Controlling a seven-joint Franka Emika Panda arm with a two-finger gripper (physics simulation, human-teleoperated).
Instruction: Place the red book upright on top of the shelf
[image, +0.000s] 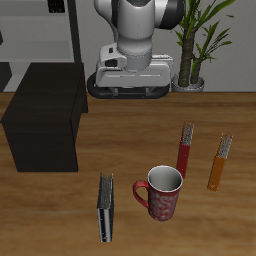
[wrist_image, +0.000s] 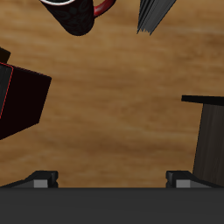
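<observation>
So I've got the arm up near the back of the desk (image: 130, 140), and its pincer (wrist_image: 112, 178) looks spread wide with nothing in it. The red book (image: 185, 150) is standing upright on the wood, just beside the mug (image: 161, 193) and near the orange book (image: 220, 162). The shelf (image: 45, 118) sits well apart, its top bare. A dark book (image: 106, 208) lies by the front edge.

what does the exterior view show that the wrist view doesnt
Only the exterior view shows the potted plant, the grey rack and the robot's body. Only the wrist view shows the gripper's fingertips, set wide apart over bare table. Both show the shelf, the mug, the dark grey-black book, the red book and the orange book.
</observation>
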